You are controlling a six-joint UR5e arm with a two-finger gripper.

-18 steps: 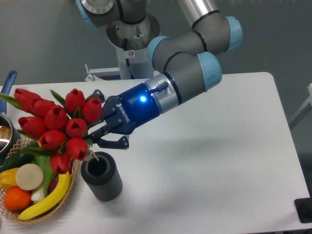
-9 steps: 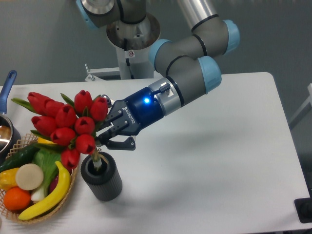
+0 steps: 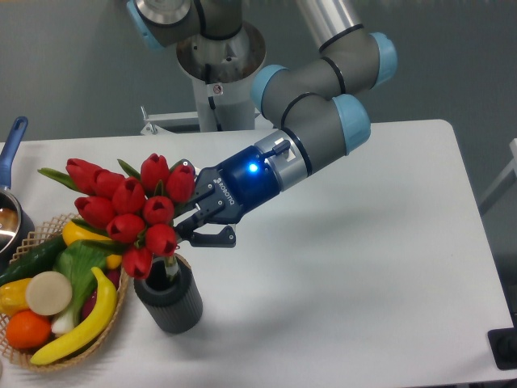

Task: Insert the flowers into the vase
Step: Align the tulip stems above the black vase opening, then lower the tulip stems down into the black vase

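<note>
The gripper [image 3: 192, 228] reaches in from the right at a low slant, its 2 dark fingers closed narrowly on the stems of the flowers [image 3: 133, 214], just under the red buds. The bunch leans to the left, so that its tulip heads spread above and to the left of the vase [image 3: 169, 296], reaching out over the right rim of the wicker basket [image 3: 119, 305]. A pale stem end dips into the round mouth of the vase, while the lowest bud hangs right at the left lip; how deep the stems go cannot be told. The vase stands upright on the white table [image 3: 355, 275], touching or just beside the basket's right side. The basket holds toy produce: a yellow banana [image 3: 85, 322], an orange [image 3: 29, 329], a pale round slice [image 3: 48, 293] and green pieces. At the far left edge a pot with a blue handle [image 3: 13, 144] is partly in view. A blue light [image 3: 253, 169] glows on the wrist behind the gripper.
</note>
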